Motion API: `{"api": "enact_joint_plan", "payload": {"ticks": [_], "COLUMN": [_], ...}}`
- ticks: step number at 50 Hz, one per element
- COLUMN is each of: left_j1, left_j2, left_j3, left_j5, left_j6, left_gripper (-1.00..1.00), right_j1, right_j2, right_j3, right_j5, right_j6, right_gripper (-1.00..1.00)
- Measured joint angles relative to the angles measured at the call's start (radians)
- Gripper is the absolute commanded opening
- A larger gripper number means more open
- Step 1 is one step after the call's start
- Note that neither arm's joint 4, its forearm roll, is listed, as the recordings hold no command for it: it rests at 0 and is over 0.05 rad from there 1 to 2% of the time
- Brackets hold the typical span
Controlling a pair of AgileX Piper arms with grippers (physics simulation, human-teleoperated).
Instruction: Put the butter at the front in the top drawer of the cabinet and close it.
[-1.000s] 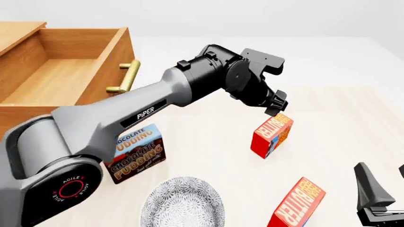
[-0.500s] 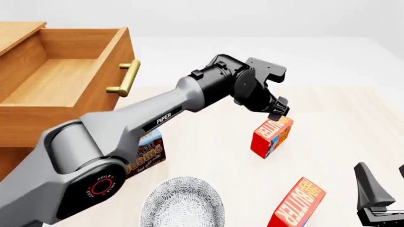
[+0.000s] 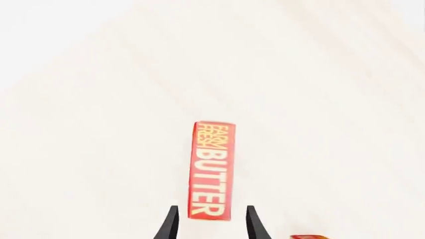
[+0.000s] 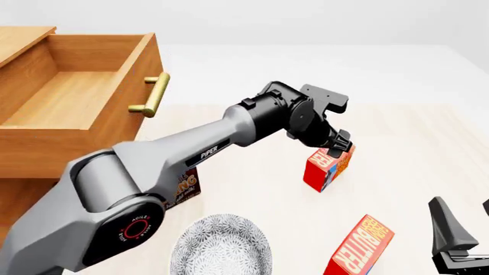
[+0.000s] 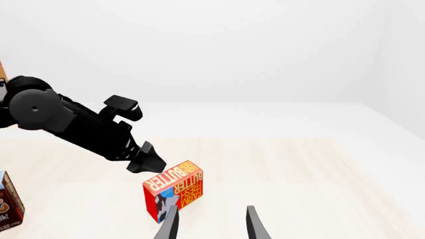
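Observation:
Two butter cartons stand on the table. My left gripper (image 4: 342,147) is open and sits low over the farther butter (image 4: 328,166). In the left wrist view its fingertips (image 3: 171,221) straddle the near end of that butter's (image 3: 211,169) top face without closing on it. The second butter (image 4: 359,247) stands nearer the table's front edge, close to my right gripper (image 4: 462,238), which is open and holds nothing. The cabinet (image 4: 23,40) stands at the left with its top drawer (image 4: 114,123) pulled out and its brass handle (image 4: 153,94) facing right.
A Chocolate Pudding box (image 4: 183,186) stands partly behind my left arm. A patterned grey plate (image 4: 221,246) lies near the front edge. In the right wrist view, the left gripper (image 5: 143,162) touches the butter's (image 5: 174,191) top corner.
My left arm has stretched further forward and down, bringing its gripper from above the farther butter onto its top. The right gripper has not moved.

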Motion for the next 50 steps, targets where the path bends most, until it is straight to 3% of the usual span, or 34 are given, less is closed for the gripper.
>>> {"api": "enact_joint_plan", "payload": {"ticks": [50], "left_j1": [-0.005], "left_j2": [0.077], "left_j3": [0.022], "left_j5": [-0.069], "left_j6": [-0.050], "left_gripper": [1.00], "right_j1": [0.000], "right_j2": [0.000], "right_j3": [0.000], "right_j5": [0.000], "right_j6": [0.000], "right_gripper": [1.00]}}
